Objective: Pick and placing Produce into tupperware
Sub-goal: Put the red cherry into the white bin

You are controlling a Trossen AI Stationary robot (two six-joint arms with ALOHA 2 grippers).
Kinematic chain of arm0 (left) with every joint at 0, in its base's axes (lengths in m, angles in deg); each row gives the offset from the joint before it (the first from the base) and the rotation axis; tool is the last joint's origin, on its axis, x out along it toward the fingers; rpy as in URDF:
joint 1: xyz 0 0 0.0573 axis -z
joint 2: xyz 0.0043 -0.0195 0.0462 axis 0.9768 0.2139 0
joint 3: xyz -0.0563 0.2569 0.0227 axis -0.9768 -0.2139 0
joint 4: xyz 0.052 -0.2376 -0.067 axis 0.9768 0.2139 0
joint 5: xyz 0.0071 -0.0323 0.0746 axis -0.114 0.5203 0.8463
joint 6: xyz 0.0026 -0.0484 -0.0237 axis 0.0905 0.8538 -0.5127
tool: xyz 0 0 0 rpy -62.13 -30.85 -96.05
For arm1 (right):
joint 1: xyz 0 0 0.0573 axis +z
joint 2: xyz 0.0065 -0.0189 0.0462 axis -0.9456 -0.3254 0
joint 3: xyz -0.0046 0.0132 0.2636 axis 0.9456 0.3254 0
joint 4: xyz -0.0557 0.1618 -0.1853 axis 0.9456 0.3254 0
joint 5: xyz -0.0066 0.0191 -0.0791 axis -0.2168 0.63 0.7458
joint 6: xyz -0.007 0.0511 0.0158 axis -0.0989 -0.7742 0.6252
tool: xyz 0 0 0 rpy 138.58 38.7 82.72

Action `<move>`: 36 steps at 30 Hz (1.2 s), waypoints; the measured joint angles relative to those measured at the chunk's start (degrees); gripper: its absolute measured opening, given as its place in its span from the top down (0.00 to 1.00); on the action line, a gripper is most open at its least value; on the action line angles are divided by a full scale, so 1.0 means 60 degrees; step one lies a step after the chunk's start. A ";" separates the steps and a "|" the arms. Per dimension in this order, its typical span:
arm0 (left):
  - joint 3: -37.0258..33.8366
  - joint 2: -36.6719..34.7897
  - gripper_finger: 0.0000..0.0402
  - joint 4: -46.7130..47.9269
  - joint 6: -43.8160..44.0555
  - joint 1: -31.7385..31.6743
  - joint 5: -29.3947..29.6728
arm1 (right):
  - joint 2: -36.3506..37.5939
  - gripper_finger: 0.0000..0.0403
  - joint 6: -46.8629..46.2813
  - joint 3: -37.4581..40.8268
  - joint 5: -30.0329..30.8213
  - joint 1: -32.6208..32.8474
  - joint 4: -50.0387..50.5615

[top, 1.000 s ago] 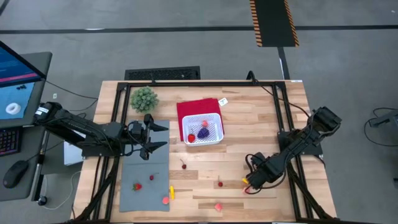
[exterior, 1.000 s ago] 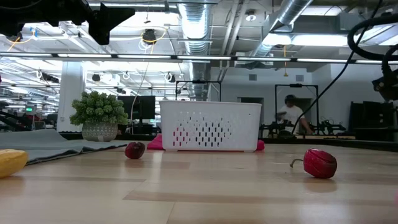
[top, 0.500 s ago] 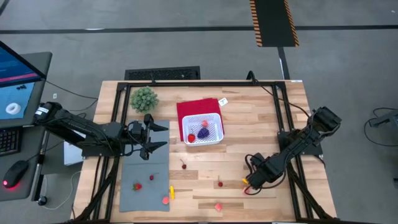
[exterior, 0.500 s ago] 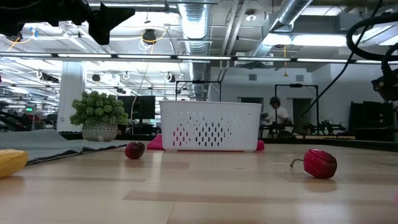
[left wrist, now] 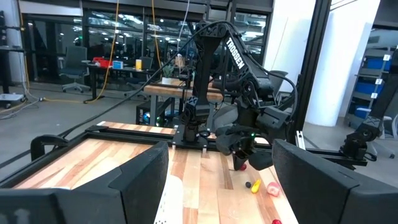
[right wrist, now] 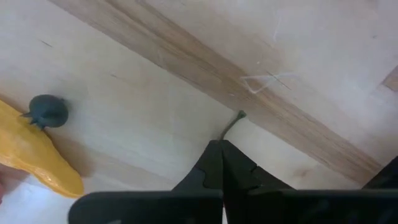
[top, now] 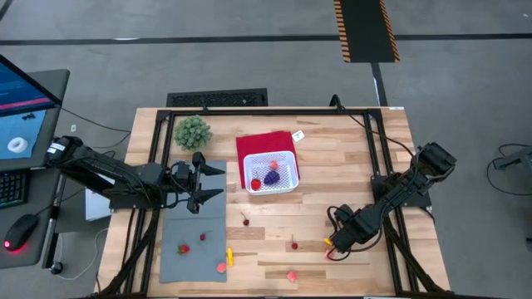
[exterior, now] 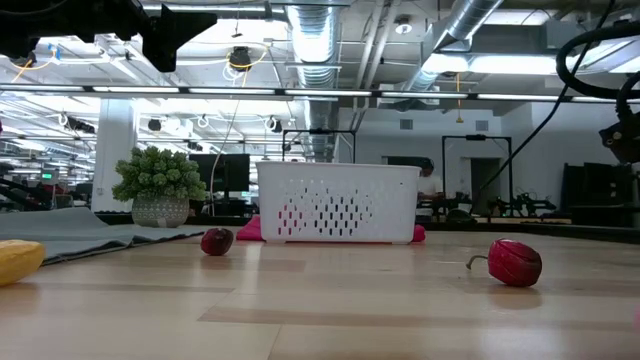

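Wooden table (top: 349, 158) bare between tupperware (top: 272, 175) and right hand (top: 331, 243)

Tupperware (top: 273, 175) at frame centre on a cloth (top: 264, 143), three produce pieces inside; plant (top: 192, 131) upper left of it; mat (top: 193, 241) at lower left bearing three produce pieces; loose pieces scattered on the desk (top: 349, 158) below the tupperware.
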 joint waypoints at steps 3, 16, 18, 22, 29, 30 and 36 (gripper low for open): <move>0.0000 0.0000 0.31 0.0000 0.0000 0.0002 0.0004 | 0.0000 0.96 0.0031 0.0000 0.0135 -0.0090 -0.0003; 0.0000 0.0000 0.31 -0.0001 0.0004 -0.0001 0.0004 | 0.0000 0.84 0.0278 -0.0219 0.0064 -0.0306 0.0154; 0.0000 0.0000 0.31 -0.0004 0.0004 -0.0001 0.0004 | 0.0000 0.76 0.0081 -0.0219 -0.0141 -0.0289 0.0196; 0.0000 0.0000 0.31 -0.0002 0.0007 0.0001 0.0004 | 0.0000 0.63 -0.0015 -0.0219 -0.0240 -0.0216 0.0216; 0.0000 0.0000 0.31 -0.0004 0.0011 -0.0001 0.0004 | 0.0000 0.57 -0.0156 -0.0200 -0.0178 -0.0208 0.0212; 0.0000 0.0000 0.31 -0.0004 0.0011 -0.0001 0.0004 | 0.0000 0.58 -0.0201 -0.0142 -0.0178 -0.0208 0.0146; 0.0000 0.0000 0.31 -0.0007 0.0069 0.0001 0.0004 | 0.0007 0.66 -0.0290 0.0109 -0.0315 -0.0130 -0.0112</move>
